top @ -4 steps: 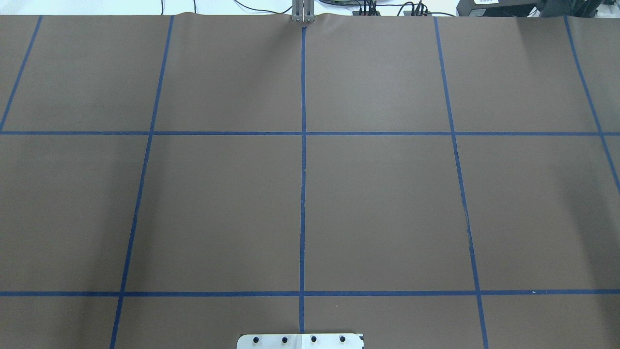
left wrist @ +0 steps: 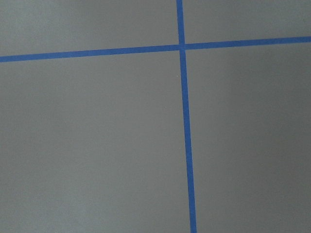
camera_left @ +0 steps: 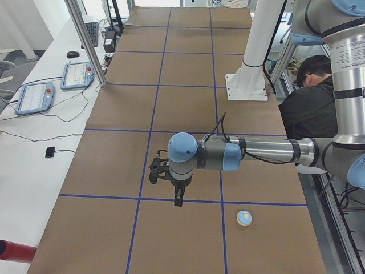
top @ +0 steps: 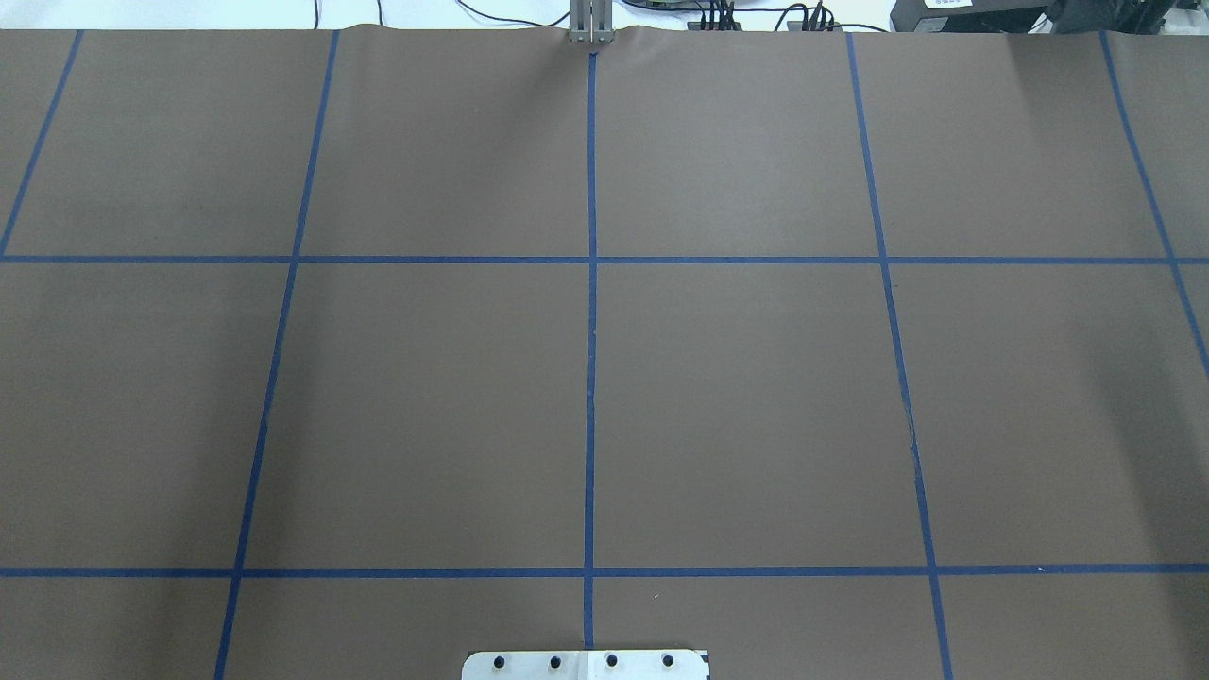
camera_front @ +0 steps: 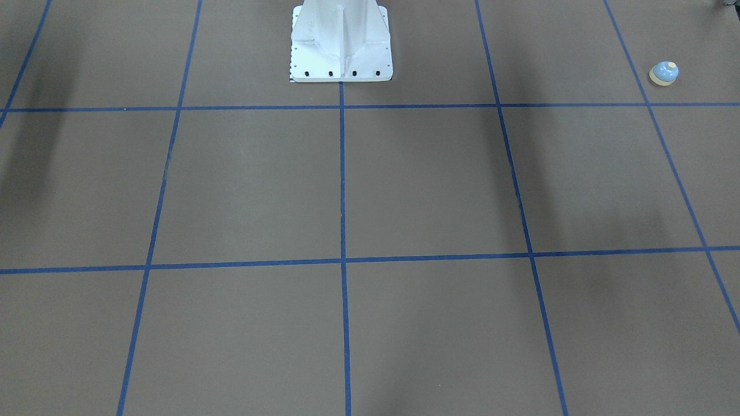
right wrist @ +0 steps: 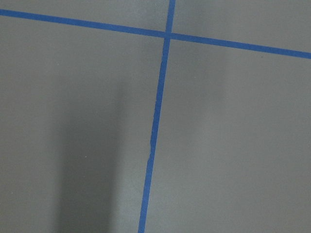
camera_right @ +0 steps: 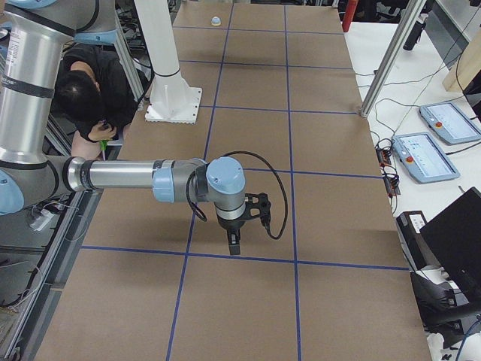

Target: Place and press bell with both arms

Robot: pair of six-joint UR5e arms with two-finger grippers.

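Bell [camera_front: 663, 73] upright, dome facing straight up

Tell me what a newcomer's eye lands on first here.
The brown table, ruled into squares by blue tape, fills most views. In the side views the left arm and the right arm reach out level above it. A small light-blue bell sits alone near the table's end on the robot's left, touched by neither.

I see a big desk [top: 756, 397] covered in brown paper, with blue tape lines [top: 591, 378] making squares. Along one long edge, a white bench [camera_left: 23, 165] holds two flat screens [camera_left: 35, 97].
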